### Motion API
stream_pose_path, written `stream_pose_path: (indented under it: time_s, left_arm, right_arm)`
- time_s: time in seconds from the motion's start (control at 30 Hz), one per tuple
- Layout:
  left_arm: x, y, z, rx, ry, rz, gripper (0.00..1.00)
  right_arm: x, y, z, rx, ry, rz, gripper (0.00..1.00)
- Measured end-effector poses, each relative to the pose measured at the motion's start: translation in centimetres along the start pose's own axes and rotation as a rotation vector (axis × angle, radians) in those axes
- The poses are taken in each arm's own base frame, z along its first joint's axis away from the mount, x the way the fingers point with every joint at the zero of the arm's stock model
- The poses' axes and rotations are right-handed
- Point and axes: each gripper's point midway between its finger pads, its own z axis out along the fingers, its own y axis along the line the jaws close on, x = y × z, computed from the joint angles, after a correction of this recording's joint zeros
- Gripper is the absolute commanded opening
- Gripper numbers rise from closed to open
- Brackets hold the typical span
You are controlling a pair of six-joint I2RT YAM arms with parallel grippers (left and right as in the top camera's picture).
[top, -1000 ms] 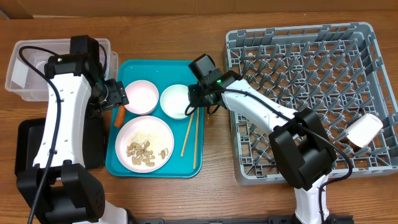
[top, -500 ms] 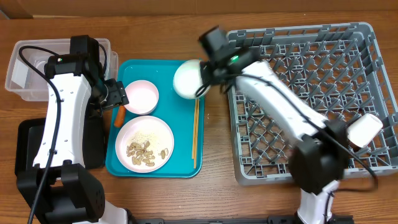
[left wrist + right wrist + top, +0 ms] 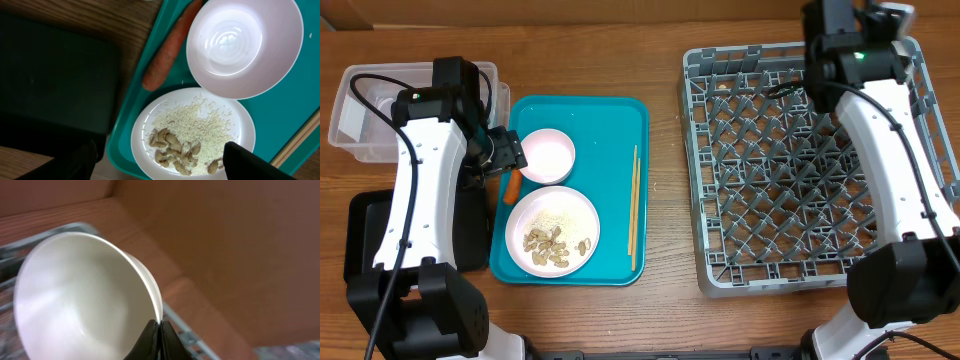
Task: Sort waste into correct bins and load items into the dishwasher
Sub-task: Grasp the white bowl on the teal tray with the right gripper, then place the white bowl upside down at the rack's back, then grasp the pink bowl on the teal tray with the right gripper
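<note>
My left gripper (image 3: pixel 160 167) is open and empty, hovering over the teal tray's left edge, near the white plate (image 3: pixel 192 127) of rice and tan nut bits. An orange carrot (image 3: pixel 165 52) lies on the teal tray beside an empty white bowl (image 3: pixel 245 45). In the overhead view the left gripper (image 3: pixel 506 152) is at the tray's left edge, with the carrot (image 3: pixel 510 187), bowl (image 3: pixel 548 156), plate (image 3: pixel 553 230) and chopsticks (image 3: pixel 633 205) nearby. My right gripper (image 3: pixel 159 326) is shut on the rim of a white bowl (image 3: pixel 80 295), held tilted above the far right of the grey dish rack (image 3: pixel 820 170).
The teal tray (image 3: pixel 625 120) lies left of the rack. A clear tub (image 3: pixel 370 100) stands at the far left, and a black tray (image 3: pixel 360 235) lies in front of it, partly under my left arm. The right arm (image 3: pixel 890 120) spans the rack's right side.
My right gripper has lifted the small white bowl off the teal tray and carried it right to the rack's far right corner. The left arm has not moved.
</note>
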Motion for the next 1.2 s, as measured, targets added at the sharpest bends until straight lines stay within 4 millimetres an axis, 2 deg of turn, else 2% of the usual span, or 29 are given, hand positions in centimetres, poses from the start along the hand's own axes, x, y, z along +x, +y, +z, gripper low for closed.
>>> stream_pose_path:
  time_s: [0.1, 0.17, 0.23, 0.37, 0.43, 0.47, 0.57, 0.6, 0.63, 0.67, 0.7, 0.73, 0.77, 0.8, 0.83, 0.93, 1.03, 1.1, 1.2]
  left_arm:
    - [0.0, -0.1, 0.0, 0.004, 0.001, 0.000, 0.83]
    - [0.0, -0.1, 0.0, 0.009, 0.002, 0.000, 0.83]
    - [0.1, -0.3, 0.0, 0.016, 0.004, 0.000, 0.83]
    - [0.0, -0.4, 0.0, 0.024, 0.002, -0.001, 0.83]
    - [0.0, -0.5, 0.0, 0.027, 0.003, -0.001, 0.83]
    - [0.0, -0.5, 0.0, 0.027, 0.003, -0.001, 0.83]
    - [0.0, -0.5, 0.0, 0.027, 0.003, -0.001, 0.84]
    - [0.0, -0.5, 0.0, 0.027, 0.003, -0.001, 0.84]
    - [0.0, -0.5, 0.0, 0.027, 0.003, -0.001, 0.84]
    - [0.0, -0.5, 0.0, 0.027, 0.004, -0.001, 0.84]
    - [0.0, -0.5, 0.0, 0.027, 0.003, -0.001, 0.84]
    - [0.0, -0.5, 0.0, 0.027, 0.004, -0.001, 0.84]
    - [0.0, -0.5, 0.0, 0.027, 0.003, -0.001, 0.85]
    - [0.0, -0.5, 0.0, 0.027, 0.004, -0.001, 0.85]
    - [0.0, -0.5, 0.0, 0.027, 0.004, -0.001, 0.86]
    - [0.1, -0.5, 0.0, 0.027, 0.004, 0.000, 0.86]
    - [0.1, -0.7, 0.0, 0.034, 0.004, 0.002, 0.86]
    - [0.0, -1.1, 0.0, 0.044, 0.002, 0.008, 0.85]
    - [-0.2, -2.0, -0.1, 0.060, -0.016, 0.027, 0.86]
  right_arm:
    - [0.4, -1.6, 2.0, 0.140, -0.024, 0.016, 0.04]
    - [1.5, -1.8, 3.7, 0.210, -0.012, -0.012, 0.04]
    - [3.4, -1.0, 6.0, 0.262, 0.028, -0.075, 0.04]
    - [5.5, 1.2, 7.1, 0.244, 0.071, -0.152, 0.04]
    - [6.3, 3.2, 6.8, 0.223, 0.068, -0.199, 0.04]
    - [6.4, 3.5, 6.6, 0.223, 0.061, -0.211, 0.04]
    - [6.3, 6.1, 4.1, 0.167, 0.013, -0.244, 0.04]
    - [6.7, 7.6, 3.1, 0.119, 0.008, -0.260, 0.04]
    - [7.0, 8.1, 2.8, 0.103, 0.012, -0.265, 0.05]
    - [7.4, 8.9, 2.5, 0.076, 0.019, -0.275, 0.09]
    - [8.0, 9.9, 2.3, 0.050, 0.029, -0.290, 0.20]
    - [8.4, 10.5, 2.0, 0.032, 0.034, -0.303, 0.41]
    - [8.9, 11.1, 1.8, 0.017, 0.040, -0.317, 0.75]
    - [9.2, 11.5, 1.4, 0.003, 0.043, -0.334, 0.89]
    - [9.5, 11.7, 1.1, -0.005, 0.046, -0.348, 0.98]
    - [10.5, 11.4, 0.4, -0.008, 0.070, -0.400, 1.00]
    - [10.7, 10.6, -0.1, -0.049, 0.112, -0.357, 1.00]
    - [10.0, 9.9, -1.2, -0.140, 0.150, -0.268, 1.00]
    - [7.9, 8.2, -4.2, -0.357, 0.202, -0.103, 1.00]
